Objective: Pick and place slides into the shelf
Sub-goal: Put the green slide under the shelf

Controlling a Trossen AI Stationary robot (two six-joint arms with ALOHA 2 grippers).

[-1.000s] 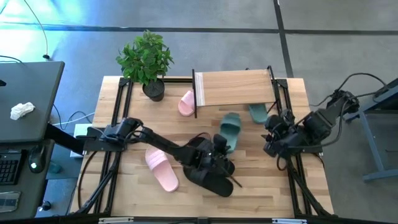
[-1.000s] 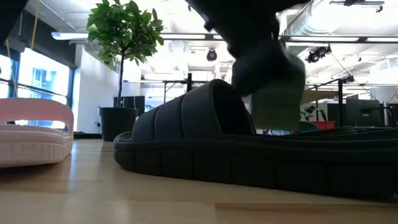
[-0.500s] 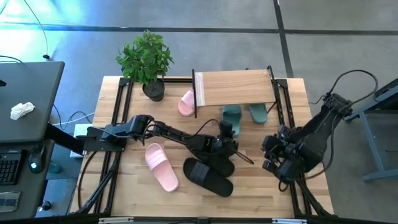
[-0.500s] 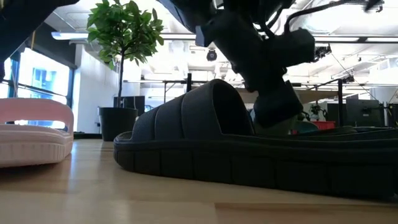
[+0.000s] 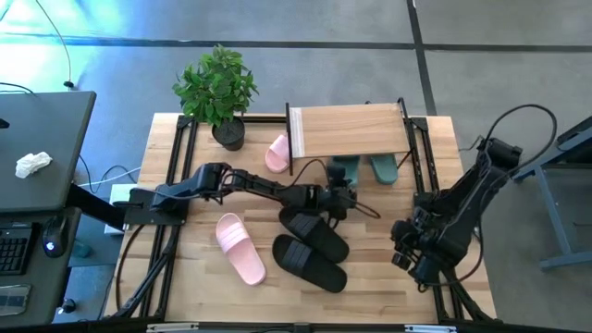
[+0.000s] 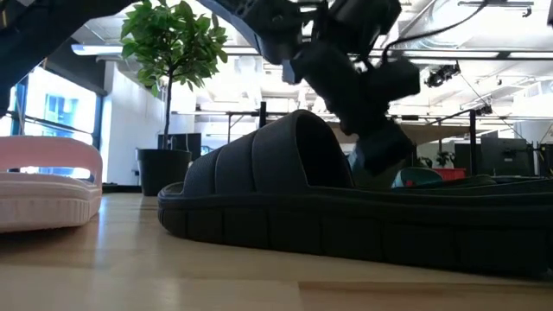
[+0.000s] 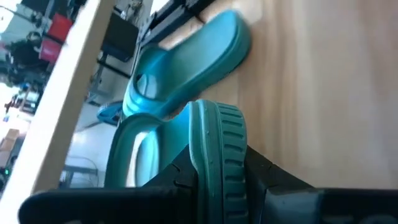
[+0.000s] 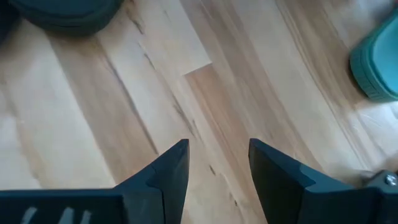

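Lowest in the high frame, two black slides (image 5: pixel 311 250) and a pink slide (image 5: pixel 240 248) are seen. At lower right, the right gripper (image 8: pixel 214 165) is parted and empty. At centre, the left gripper (image 5: pixel 340 192) is clamped on a teal slide (image 7: pixel 214 152), beneath the shelf (image 5: pixel 347 130).

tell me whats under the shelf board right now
Two teal slides sit under the shelf: one free at the right, the other clamped by the left gripper. Their toe ends are hidden by the board.
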